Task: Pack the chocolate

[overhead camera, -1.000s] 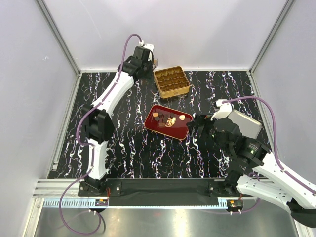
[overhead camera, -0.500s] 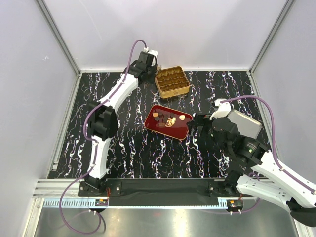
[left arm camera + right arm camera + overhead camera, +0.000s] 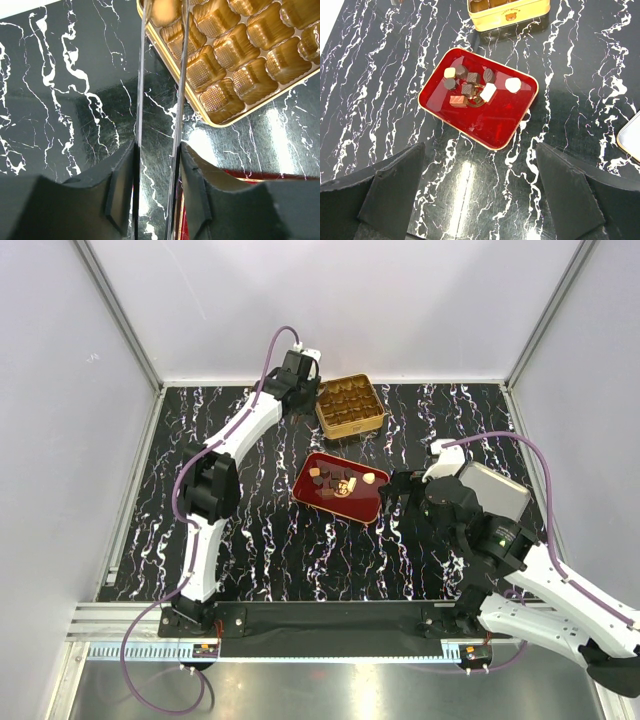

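Note:
Several small chocolate pieces [image 3: 338,482], dark brown, tan and cream, lie in the glossy red tray [image 3: 355,505]; they also show in the right wrist view [image 3: 470,85]. The square gold tin [image 3: 348,406] stands behind the tray; the cells I see in the left wrist view [image 3: 240,55] are empty, except for a tan piece in the corner cell at the tweezers' tips. My left gripper [image 3: 303,380] is at the tin's left corner, its fingers [image 3: 120,185] pressed on a pair of long metal tweezers [image 3: 180,75] that reach over the tin's corner. My right gripper [image 3: 393,492] is wide open and empty, right of the tray [image 3: 490,120].
A flat silver lid [image 3: 500,490] lies on the table right of the tray, partly behind my right arm; its corner shows in the right wrist view [image 3: 631,135]. White walls enclose the black marbled table [image 3: 260,530] on three sides.
My left arm has come down, lowering the tweezers at the gold tin's left corner. My right gripper has stayed in place.

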